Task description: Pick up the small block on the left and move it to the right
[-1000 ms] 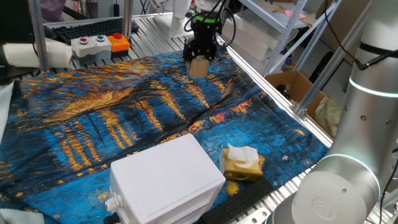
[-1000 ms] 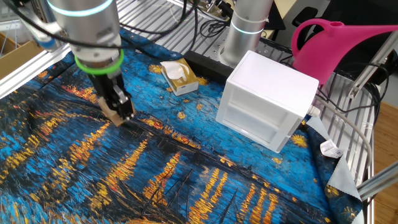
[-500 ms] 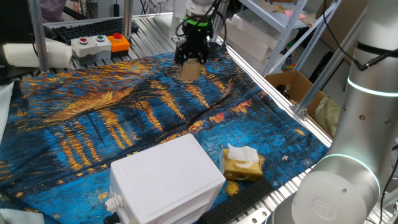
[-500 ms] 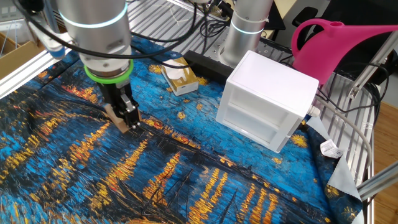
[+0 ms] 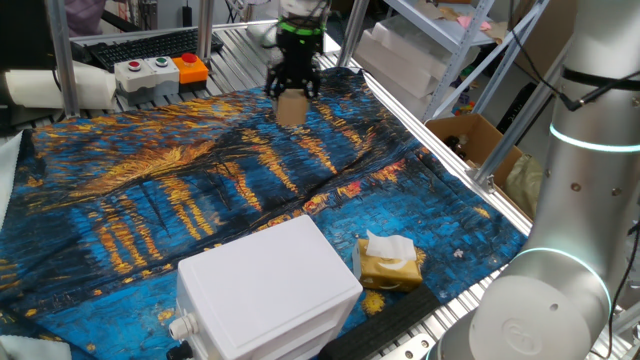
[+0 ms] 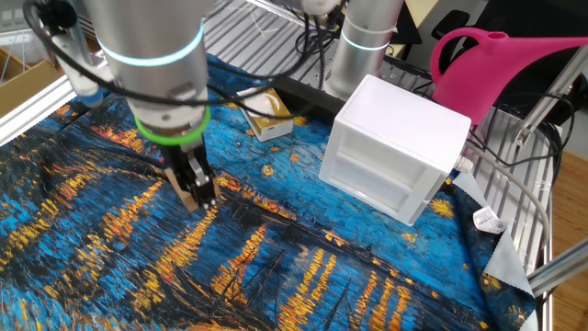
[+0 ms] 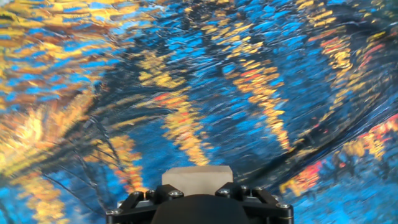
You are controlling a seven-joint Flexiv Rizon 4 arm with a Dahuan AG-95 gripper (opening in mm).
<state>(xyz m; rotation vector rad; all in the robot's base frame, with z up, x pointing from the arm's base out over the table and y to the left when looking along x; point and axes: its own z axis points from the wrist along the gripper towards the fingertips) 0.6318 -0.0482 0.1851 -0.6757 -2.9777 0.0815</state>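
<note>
The small block (image 5: 291,109) is a light-tan cube held between my gripper's fingers, well above the blue and orange painted cloth (image 5: 180,190). My gripper (image 5: 291,100) is shut on it at the far side of the cloth in one fixed view. In the other fixed view the gripper (image 6: 196,195) holds the block (image 6: 192,199) high over the cloth, left of the white box. In the hand view the block (image 7: 197,175) shows at the bottom edge above the gripper body, with the cloth beneath it.
A big white plastic box (image 5: 268,290) stands at the near side of the cloth, with a yellow-brown tissue packet (image 5: 388,262) beside it. A button panel (image 5: 160,70) lies beyond the cloth. A pink watering can (image 6: 496,69) stands behind the box. A cardboard box (image 5: 470,140) sits off the table edge.
My gripper has carried the block steadily leftward in one fixed view, rightward in the other fixed view, staying well above the cloth. The box and packet have not moved.
</note>
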